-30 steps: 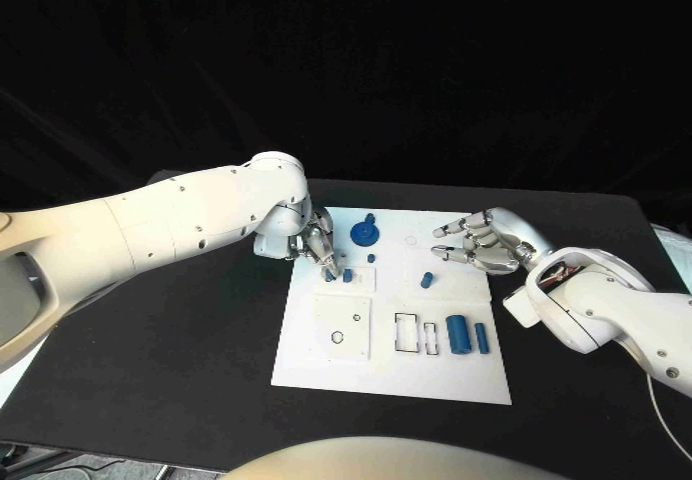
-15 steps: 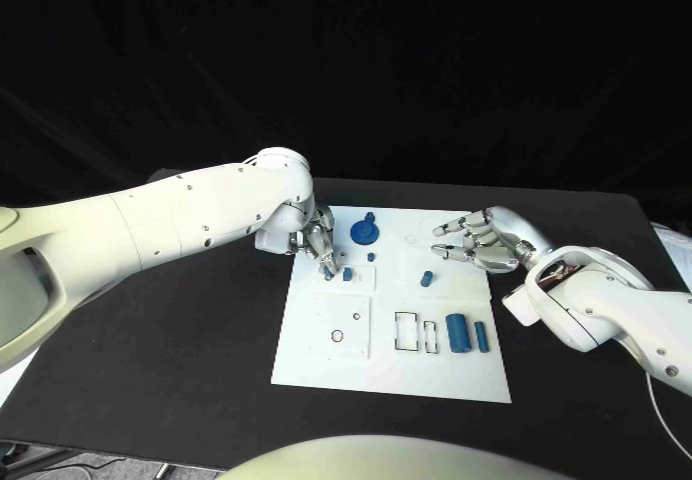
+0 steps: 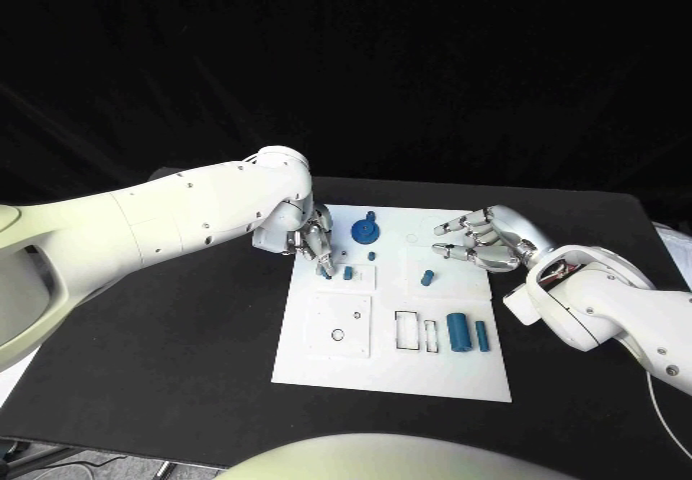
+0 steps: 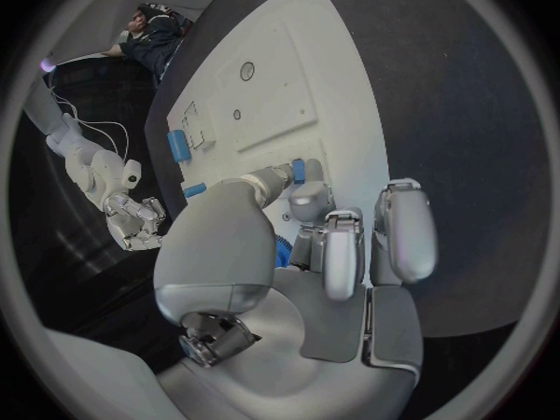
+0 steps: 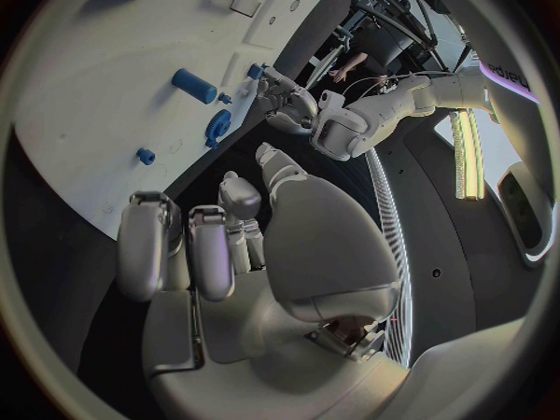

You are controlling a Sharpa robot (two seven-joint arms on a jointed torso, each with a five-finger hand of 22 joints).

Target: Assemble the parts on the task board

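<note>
Left hand (image 3: 310, 242): over the task board (image 3: 397, 375) near its far left edge, fingers pointing down. Small blue part (image 3: 348, 272) at the fingertips, pinched between thumb and a finger as seen in the left wrist view (image 4: 299, 170); other fingers loosely extended beside it.

Right hand (image 3: 483, 242): hovering at the far right edge of the board, fingers apart and slightly curled, nothing held. Same in the right wrist view (image 5: 222, 243), palm clear of the board surface.

Task board: white plate, centred on the black table (image 3: 173, 340).

Parts on the board, outward from the hands:
- round blue knob part (image 3: 366, 232), near the far edge, just beside the left hand;
- tiny blue peg (image 3: 372, 256), just below the knob;
- short blue pin (image 3: 428, 279), between the two hands, nearer the middle;
- large blue cylinder (image 3: 459, 334), lying at the right of the near half;
- slim blue bar (image 3: 482, 337), just beside the cylinder, on its right.
</note>
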